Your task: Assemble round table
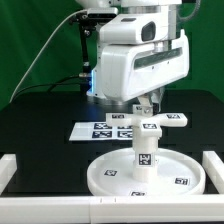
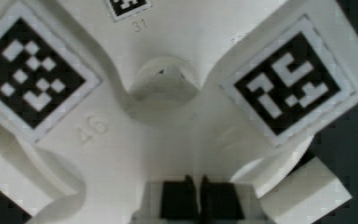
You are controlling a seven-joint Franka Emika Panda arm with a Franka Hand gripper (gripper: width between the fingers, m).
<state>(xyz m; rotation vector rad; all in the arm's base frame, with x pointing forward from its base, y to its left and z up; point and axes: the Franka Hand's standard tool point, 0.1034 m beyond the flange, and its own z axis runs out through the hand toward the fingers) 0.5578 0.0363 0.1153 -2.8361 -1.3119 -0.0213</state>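
The large rimmed round disc [image 1: 100, 180] lies flat on the black table near the front. The short thick post [image 1: 143, 153] stands upright at its centre, tag facing the camera. On top of the post sits the four-armed cross piece [image 1: 163, 121]. My gripper [image 1: 146, 108] hangs straight above it, fingertips down at the cross piece's hub. In the wrist view the cross piece [image 2: 149, 90] fills the picture, with tagged arms on either side of its round hub. My gripper [image 2: 194, 200] is shut, black pads [image 2: 172, 200] pressed together with nothing between them.
The marker board [image 1: 100, 128] lies flat on the table just behind the disc. White raised rails stand at the exterior view's left [image 1: 10, 165] and right [image 1: 212, 168] edges. Cables hang behind the arm at the back.
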